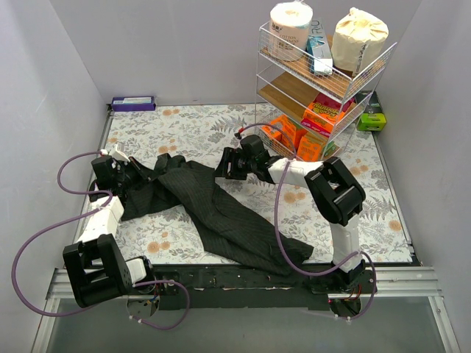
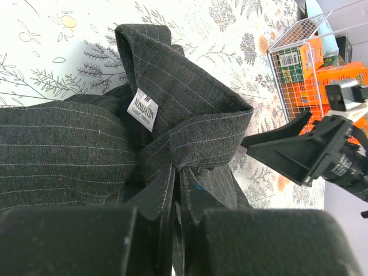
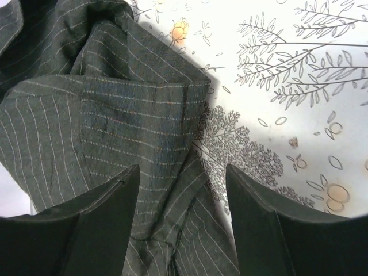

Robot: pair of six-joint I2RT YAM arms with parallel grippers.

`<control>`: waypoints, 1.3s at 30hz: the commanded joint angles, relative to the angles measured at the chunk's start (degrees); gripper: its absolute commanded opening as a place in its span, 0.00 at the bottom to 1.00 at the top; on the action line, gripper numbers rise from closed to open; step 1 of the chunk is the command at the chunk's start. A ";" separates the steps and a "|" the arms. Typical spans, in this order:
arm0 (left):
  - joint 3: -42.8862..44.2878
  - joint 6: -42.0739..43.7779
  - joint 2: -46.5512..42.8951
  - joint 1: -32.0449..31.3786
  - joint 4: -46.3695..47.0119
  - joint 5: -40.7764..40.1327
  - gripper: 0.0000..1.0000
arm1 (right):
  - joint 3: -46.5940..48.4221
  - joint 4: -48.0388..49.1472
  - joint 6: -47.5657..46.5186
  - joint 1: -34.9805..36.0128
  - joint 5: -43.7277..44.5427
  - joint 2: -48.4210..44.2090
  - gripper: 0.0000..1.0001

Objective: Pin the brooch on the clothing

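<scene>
Fingers [image 2: 154, 198] of my left gripper [image 2: 175, 183] are pinching together on a fold of the black pinstriped shirt [image 2: 190, 115], leaving almost no gap between them. Just beyond their tips the collar is bunching up, and a white neck label [image 2: 142, 109] is showing slightly to their left. Farther ahead and to the right, my right gripper [image 2: 287, 146] is pointing in toward that same collar, in front of a wire rack [image 2: 290, 63] of orange boxes.

From above, the shirt [image 1: 221, 220] is lying crumpled on the floral tablecloth [image 1: 191, 125]. It is trailing away to the right of my left gripper [image 1: 140, 175], and my right gripper [image 1: 221, 169] is hanging over its far edge.

Fingers [image 3: 109, 218] of my right gripper [image 3: 183, 169] are standing wide apart and gripping nothing. Between and beyond them a folded flap of the shirt [image 3: 126, 115] is lying flat. Bare tablecloth [image 3: 287, 86] is showing beyond the right-hand finger.
</scene>
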 commanded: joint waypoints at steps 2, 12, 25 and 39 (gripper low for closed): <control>0.49 -0.03 -1.32 -0.08 1.00 1.91 0.00 | 3.03 9.22 6.59 0.12 -1.97 3.71 0.66; 0.58 0.06 -1.41 -0.08 1.08 2.00 0.00 | 5.14 14.23 10.38 0.12 -1.54 10.56 0.60; 0.58 0.06 -1.76 -0.16 1.00 1.73 0.00 | 8.66 16.26 6.87 -0.32 0.74 14.09 0.39; 0.49 0.76 -4.92 -0.08 0.64 -1.52 0.00 | 10.68 9.85 -5.86 -0.15 5.91 4.52 0.01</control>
